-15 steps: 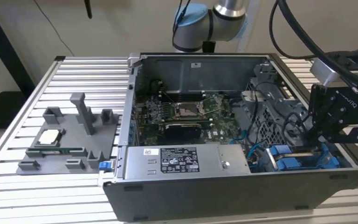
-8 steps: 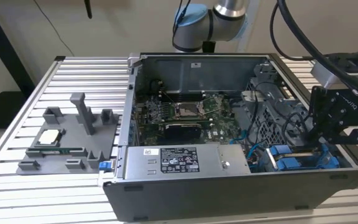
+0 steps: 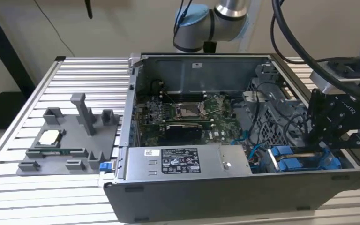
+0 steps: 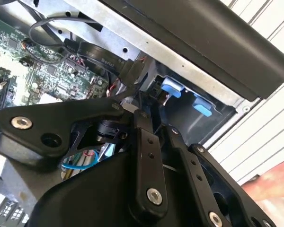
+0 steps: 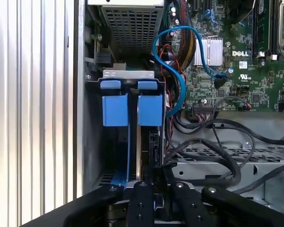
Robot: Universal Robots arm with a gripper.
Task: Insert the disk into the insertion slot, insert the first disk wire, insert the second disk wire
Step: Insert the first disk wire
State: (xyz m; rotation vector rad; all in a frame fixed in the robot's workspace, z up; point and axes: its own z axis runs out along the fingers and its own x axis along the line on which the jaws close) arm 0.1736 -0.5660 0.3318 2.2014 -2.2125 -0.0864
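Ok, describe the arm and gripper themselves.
The arm is built of silver-grey tubes with rounded joints capped in light blue. Thick black cables run along it. The gripper is matt black: a boxy body with small white lettering, and flat jointed link bars pinned with round silver screws.

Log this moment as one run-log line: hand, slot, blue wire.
hand: low inside case, at slot | slot: blue rails showing | blue wire: runs from board to beside slot
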